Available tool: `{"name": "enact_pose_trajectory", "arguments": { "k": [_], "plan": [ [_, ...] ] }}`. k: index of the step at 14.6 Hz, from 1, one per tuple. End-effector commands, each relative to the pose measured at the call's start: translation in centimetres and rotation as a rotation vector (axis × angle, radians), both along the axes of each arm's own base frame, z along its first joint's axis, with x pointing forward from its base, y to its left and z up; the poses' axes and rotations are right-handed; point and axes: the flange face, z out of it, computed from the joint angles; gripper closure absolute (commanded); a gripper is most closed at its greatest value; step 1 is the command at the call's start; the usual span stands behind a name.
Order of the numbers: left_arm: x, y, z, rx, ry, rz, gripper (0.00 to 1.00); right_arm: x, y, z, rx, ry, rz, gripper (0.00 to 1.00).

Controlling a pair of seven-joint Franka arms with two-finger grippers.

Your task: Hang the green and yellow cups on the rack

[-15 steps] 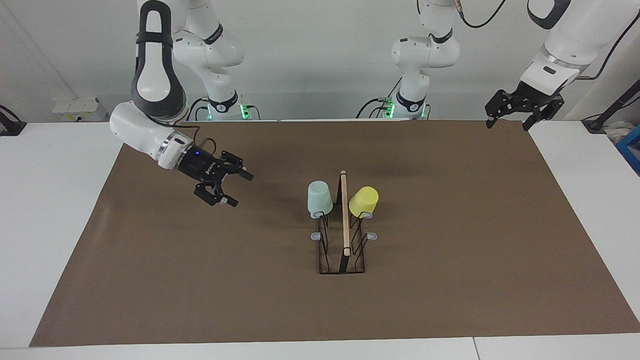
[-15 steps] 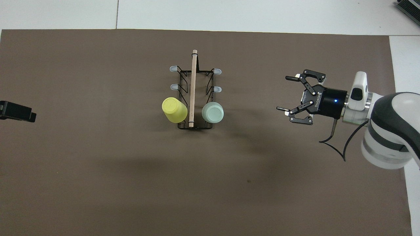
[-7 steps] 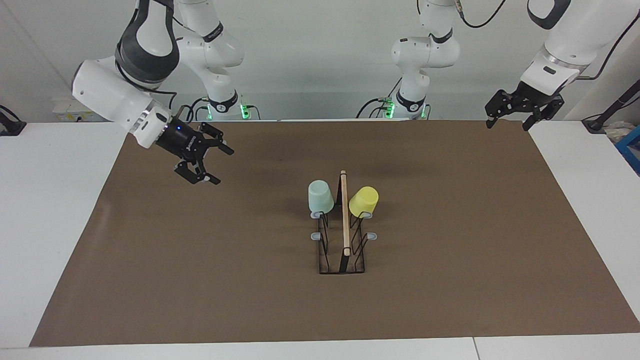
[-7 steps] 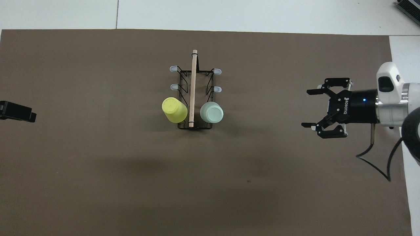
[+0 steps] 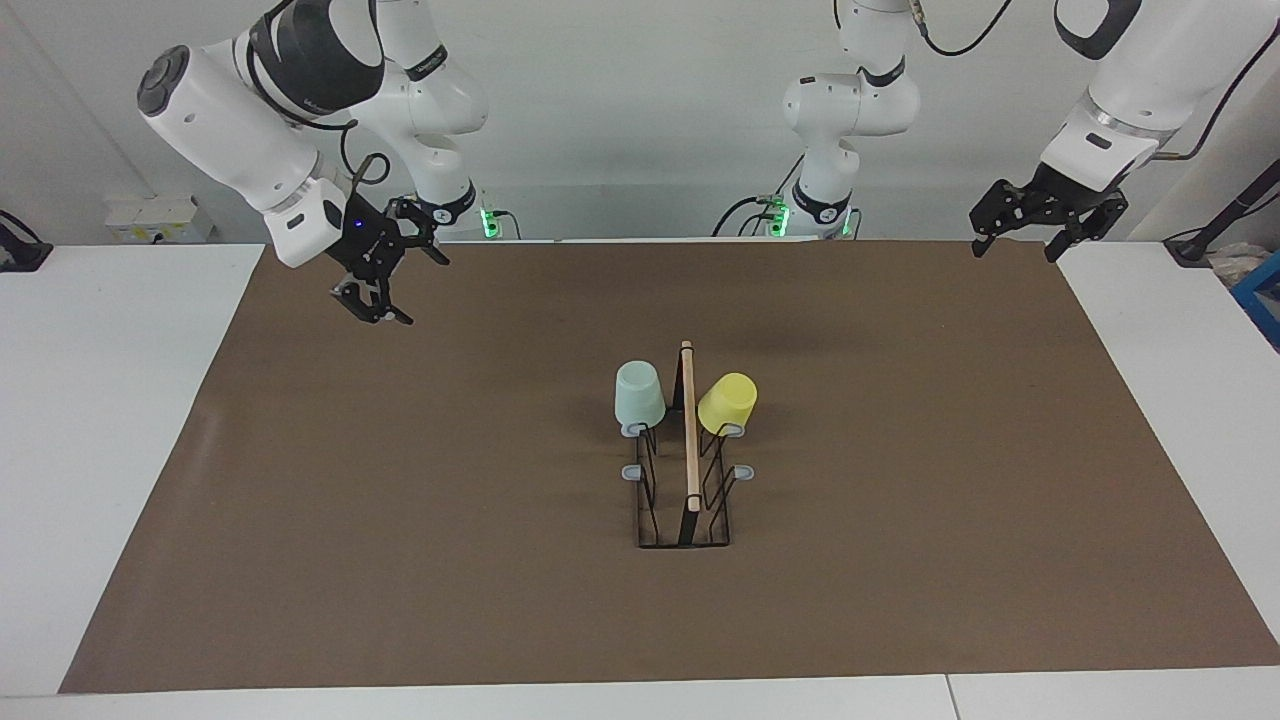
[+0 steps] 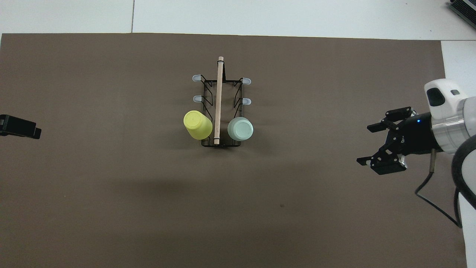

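Observation:
The rack (image 5: pixel 690 440) (image 6: pixel 219 96), black wire with a wooden top bar, stands mid-table. The green cup (image 5: pixel 640 397) (image 6: pixel 240 128) sits upside down on a prong at the rack's end nearest the robots, on the right arm's side. The yellow cup (image 5: pixel 728 402) (image 6: pixel 197 124) hangs tilted on the matching prong on the left arm's side. My right gripper (image 5: pixel 428 292) (image 6: pixel 363 144) is open and empty, raised over the mat toward the right arm's end, well apart from the rack. My left gripper (image 5: pixel 1012 255) waits open and empty over the mat's corner by its base.
A brown mat (image 5: pixel 900 450) covers most of the white table (image 5: pixel 110 400). Several grey-tipped prongs (image 6: pixel 243 101) farther from the robots carry nothing. Only a black edge of the left gripper (image 6: pixel 18 126) enters the overhead view.
My right gripper has drawn back from the rack toward the right arm's end and risen, staying open. Both cups, the rack and the left arm have not moved.

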Motion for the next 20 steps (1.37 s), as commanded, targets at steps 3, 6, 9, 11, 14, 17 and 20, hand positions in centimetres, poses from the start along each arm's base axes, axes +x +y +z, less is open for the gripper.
{"name": "enact_pose_trajectory", "arguments": {
  "k": [3,6,9,11,14,17,20],
  "plan": [
    [-0.6,-0.1,0.2,0.019,0.005,0.001,0.0,-0.2,-0.7,1.8,-0.193,0.12,-0.28,0.0],
    [-0.5,0.3,0.2,0.018,0.001,0.011,0.0,-0.4,0.8,1.7,-0.245,0.201,-0.504,0.0],
    [-0.5,0.1,0.1,0.018,0.002,0.005,0.0,-0.9,0.7,1.2,-0.28,0.267,-0.669,0.0],
    [-0.6,0.1,0.1,0.019,0.002,0.005,0.0,-1.5,-0.3,0.7,-0.278,0.271,-0.693,0.0],
    [-0.6,0.2,0.2,0.017,0.001,0.005,0.0,-0.8,-2.2,0.9,-0.257,0.246,-0.731,0.0],
    [-0.6,0.2,0.2,0.017,0.001,0.005,0.0,0.0,-2.3,2.3,-0.278,0.203,-0.752,0.0],
    [-0.6,0.2,0.2,0.017,0.001,0.005,0.0,0.7,-1.6,2.9,-0.356,0.137,-0.9,0.0]
  ]
}}
